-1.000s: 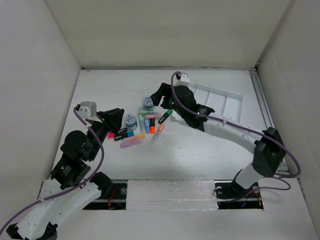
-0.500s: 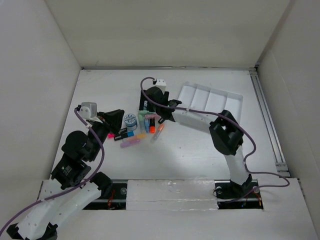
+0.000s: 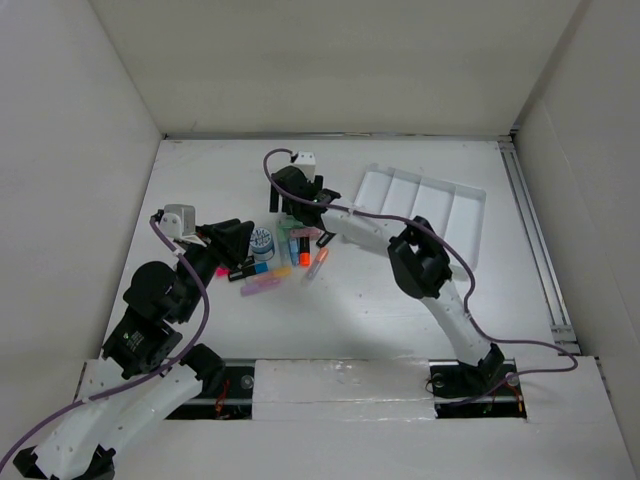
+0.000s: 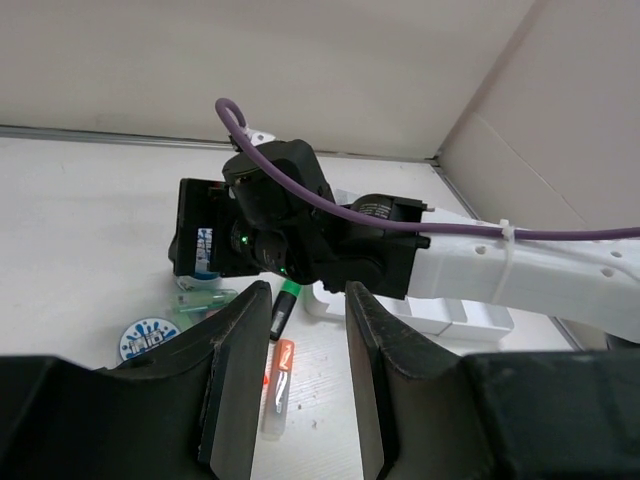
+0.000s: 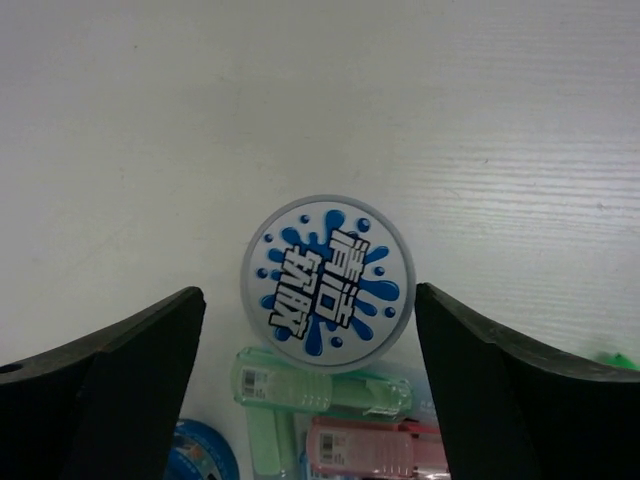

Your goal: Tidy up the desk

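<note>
Top view: the desk fills the centre of the frame. The right gripper, above centre, has its fingers spread wide on either side of a round blue-splashed tin and grips nothing. The left gripper, at centre left, is partly open and empty, beside scattered markers.

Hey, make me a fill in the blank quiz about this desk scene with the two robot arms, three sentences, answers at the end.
1. The right hand is open, and its camera shows a round tin between the fingers, its white lid printed with ___ splashes.
2. The left hand is ___ and holds nothing.
3. On the desk, seen from the top view, the white tray lies to the ___ of the markers.
Answers: blue; open; right.
</note>
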{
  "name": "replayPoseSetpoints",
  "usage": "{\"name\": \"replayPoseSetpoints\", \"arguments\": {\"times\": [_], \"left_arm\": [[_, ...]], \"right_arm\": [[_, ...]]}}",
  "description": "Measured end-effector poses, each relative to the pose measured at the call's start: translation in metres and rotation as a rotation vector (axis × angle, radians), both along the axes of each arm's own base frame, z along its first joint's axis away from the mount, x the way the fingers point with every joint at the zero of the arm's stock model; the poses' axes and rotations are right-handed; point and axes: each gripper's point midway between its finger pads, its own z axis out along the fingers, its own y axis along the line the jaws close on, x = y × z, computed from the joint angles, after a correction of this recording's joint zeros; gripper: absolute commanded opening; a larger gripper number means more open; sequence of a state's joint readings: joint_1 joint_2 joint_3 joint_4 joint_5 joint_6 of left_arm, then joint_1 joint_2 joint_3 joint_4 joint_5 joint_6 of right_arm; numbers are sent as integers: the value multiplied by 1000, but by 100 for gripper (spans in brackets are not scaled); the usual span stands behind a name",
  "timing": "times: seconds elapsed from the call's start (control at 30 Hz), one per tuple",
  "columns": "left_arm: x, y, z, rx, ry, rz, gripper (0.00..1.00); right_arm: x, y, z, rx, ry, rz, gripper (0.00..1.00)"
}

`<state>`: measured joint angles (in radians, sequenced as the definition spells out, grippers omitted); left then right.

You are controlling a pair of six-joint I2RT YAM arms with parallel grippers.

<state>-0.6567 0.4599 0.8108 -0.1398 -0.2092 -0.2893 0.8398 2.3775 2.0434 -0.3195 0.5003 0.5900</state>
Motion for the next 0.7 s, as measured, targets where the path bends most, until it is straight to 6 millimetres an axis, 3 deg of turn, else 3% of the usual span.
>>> {"name": "replayPoseSetpoints", "arguments": {"times": [0.17, 0.27, 0.5, 0.6, 0.7], "left_arm": [[0, -1, 0, 1, 1, -5, 32], [0, -1, 0, 2, 0, -8, 32], [-1, -3, 0, 2, 0, -14, 33], [-1, -3, -1, 2, 1, -16, 32], [-1, -3, -1, 2, 0, -17, 32]], "right_arm": [[5, -6, -13, -41, 8, -19, 80], [12, -6, -11, -58, -7, -36, 53], [15, -12, -8, -47, -21, -55, 48], [13, -21, 7, -7, -20, -54, 48], [20, -43, 46, 57, -43, -77, 48]]}}
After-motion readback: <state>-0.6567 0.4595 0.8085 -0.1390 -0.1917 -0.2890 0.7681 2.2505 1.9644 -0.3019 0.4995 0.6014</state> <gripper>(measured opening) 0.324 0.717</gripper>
